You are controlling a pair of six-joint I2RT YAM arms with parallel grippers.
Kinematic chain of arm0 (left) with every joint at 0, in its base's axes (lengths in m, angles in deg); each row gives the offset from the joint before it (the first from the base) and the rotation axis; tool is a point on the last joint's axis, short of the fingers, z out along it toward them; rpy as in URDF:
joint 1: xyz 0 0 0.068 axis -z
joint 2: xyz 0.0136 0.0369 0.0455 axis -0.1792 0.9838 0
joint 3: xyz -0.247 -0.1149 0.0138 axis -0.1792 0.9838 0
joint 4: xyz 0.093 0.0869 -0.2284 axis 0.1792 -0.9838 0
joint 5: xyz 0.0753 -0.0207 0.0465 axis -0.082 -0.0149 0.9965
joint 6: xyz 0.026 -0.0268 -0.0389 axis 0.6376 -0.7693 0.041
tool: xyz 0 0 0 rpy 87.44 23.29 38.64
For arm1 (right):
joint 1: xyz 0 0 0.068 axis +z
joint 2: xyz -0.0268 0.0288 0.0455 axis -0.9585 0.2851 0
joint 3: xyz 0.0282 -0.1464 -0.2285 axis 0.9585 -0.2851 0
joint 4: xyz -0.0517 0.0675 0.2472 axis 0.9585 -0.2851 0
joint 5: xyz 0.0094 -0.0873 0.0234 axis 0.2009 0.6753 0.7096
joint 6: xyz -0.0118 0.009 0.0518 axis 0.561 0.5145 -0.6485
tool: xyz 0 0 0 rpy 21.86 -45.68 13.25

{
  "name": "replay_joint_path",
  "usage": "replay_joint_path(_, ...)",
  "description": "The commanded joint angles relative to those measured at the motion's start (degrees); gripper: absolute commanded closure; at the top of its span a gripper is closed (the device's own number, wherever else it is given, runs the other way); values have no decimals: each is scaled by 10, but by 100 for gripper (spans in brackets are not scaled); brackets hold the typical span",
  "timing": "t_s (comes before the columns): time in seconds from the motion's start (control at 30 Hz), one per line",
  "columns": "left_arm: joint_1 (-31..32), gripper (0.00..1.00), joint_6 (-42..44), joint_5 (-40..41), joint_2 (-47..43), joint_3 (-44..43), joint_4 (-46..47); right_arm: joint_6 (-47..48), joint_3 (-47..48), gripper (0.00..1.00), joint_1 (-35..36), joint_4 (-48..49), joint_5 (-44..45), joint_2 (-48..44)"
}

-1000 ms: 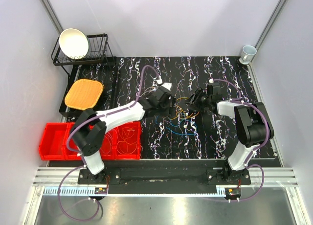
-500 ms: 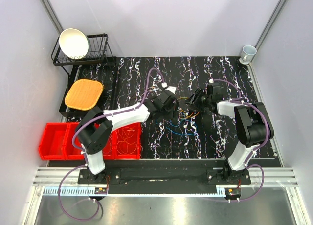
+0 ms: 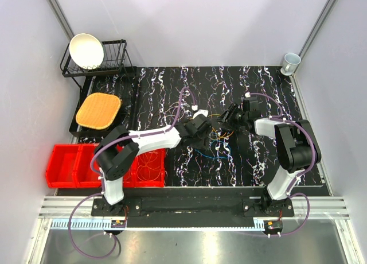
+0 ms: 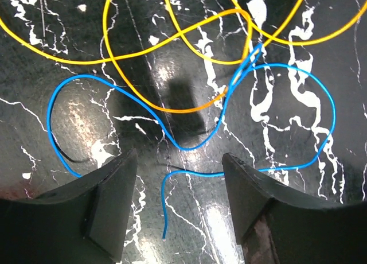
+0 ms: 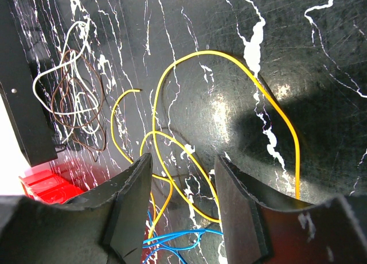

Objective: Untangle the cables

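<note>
The left gripper [image 3: 200, 133] has come down to the right of the red bin [image 3: 163, 166]. Its jaws are wide and empty above the blue cable [image 4: 163, 209]. Farther right, the right gripper [image 5: 183, 160] gapes, clamping nothing. A careless pinch might also catch the yellow cable [image 4: 106, 23] and tighten the tangle.

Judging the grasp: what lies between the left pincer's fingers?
In the left wrist view, the blue cable ends there on the mat; the left pincer is open.

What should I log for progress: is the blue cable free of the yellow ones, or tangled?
Tangled: the left wrist view shows the blue cable crossing the yellow cables at several spots.
</note>
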Motion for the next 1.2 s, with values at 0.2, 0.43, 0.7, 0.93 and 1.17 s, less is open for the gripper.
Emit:
replay_joint_path(0.2,1,43,-40,30,27,5,39,2,17,47,7,10,-3,4)
replay_joint_path(0.43,2,47,-60,41,36,-3,50,2,18,46,6,10,-5,7)
replay_joint_path(0.7,2,46,-76,62,35,-7,52,1,19,46,5,10,-7,8)
replay_joint_path(0.93,5,56,-85,73,56,-13,50,2,20,46,6,9,-8,10)
replay_joint_path(1.17,5,76,-87,87,46,-2,40,3,22,47,5,9,-8,12)
